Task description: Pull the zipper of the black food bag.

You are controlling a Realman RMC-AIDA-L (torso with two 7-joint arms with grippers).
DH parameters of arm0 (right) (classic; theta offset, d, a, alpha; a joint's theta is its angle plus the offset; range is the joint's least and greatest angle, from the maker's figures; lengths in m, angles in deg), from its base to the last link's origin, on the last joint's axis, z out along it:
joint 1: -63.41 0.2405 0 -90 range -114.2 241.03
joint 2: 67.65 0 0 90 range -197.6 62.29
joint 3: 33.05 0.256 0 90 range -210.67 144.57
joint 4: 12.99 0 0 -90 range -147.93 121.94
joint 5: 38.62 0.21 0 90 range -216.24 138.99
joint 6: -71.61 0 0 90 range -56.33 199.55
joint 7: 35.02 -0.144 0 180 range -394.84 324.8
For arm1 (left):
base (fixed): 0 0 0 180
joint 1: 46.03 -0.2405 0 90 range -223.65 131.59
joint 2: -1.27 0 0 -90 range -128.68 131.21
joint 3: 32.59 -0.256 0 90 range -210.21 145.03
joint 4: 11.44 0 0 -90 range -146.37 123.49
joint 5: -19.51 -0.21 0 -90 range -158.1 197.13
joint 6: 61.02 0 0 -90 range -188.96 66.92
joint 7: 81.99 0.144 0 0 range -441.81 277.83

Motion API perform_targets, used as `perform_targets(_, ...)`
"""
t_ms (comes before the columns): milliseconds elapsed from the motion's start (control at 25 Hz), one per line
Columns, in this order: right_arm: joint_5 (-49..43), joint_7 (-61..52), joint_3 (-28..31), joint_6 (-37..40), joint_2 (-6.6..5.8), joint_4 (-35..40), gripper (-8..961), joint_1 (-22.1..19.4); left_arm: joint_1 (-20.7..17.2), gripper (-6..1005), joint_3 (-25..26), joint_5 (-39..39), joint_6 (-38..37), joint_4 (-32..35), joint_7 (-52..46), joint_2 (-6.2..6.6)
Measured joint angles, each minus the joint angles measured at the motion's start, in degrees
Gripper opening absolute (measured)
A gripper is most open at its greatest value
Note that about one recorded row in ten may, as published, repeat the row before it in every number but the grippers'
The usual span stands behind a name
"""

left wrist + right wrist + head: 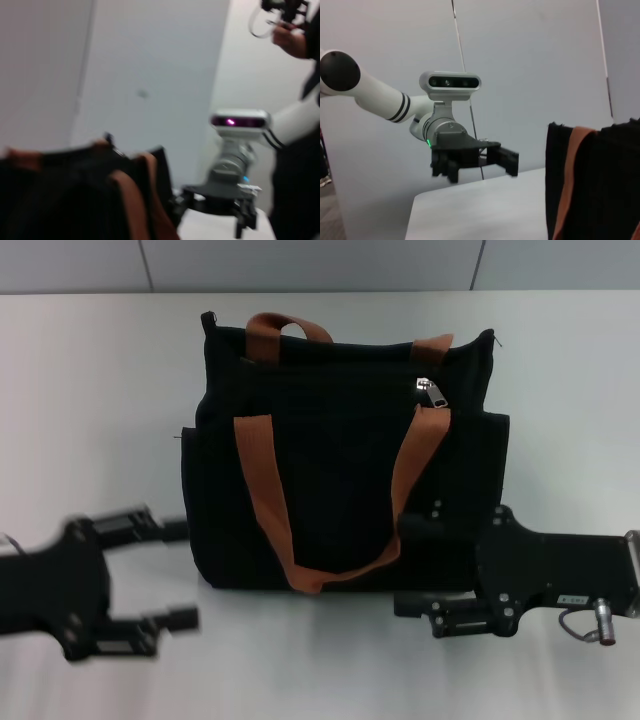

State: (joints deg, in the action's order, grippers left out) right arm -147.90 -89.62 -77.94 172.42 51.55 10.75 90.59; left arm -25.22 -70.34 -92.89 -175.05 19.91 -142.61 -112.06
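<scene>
bag: black food bag (345, 455) stands upright mid-frame, broad face toward you.
zipper: silver zipper (427, 391) upper right of that face, reachable from the right.
right gripper (420, 565): jaws apart, empty, touching the bag's lower right corner.
left gripper (180, 573): wide open, empty, lower left, likely to brace.

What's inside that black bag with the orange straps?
Nothing inside shows. The black food bag lies on the white table, its fabric covering the contents. Only the silver zipper and straps show outside.
</scene>
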Motion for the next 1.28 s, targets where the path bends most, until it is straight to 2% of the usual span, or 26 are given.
perform_targets(80, -0.03, 0.31, -1.91, -1.29, 0.15, -0.66, 817, 0.2, 0.03, 821, -0.58, -0.6, 0.1, -0.04, 0.38, -0.35)
perform_targets(160, -0.04, 0.7, -2.43, -1.74, 0.18, -1.19, 816, 0.36, 0.07, 832, -1.25, -2.89, 1.03, -0.11, 2.47, -2.29)
perform_targets(280, -0.06, 3.2, -3.3, -3.04, 0.22, -3.55, 816, 0.79, 0.05, 832, -1.28, -3.58, 1.81, -0.29, 3.38, -3.13)
perform_targets(1280, 0.14, 5.61, -3.54, -3.61, 0.24, -5.28, 816, 0.14, -0.16, 832, -1.89, -3.88, 2.76, -2.45, 6.41, -3.73)
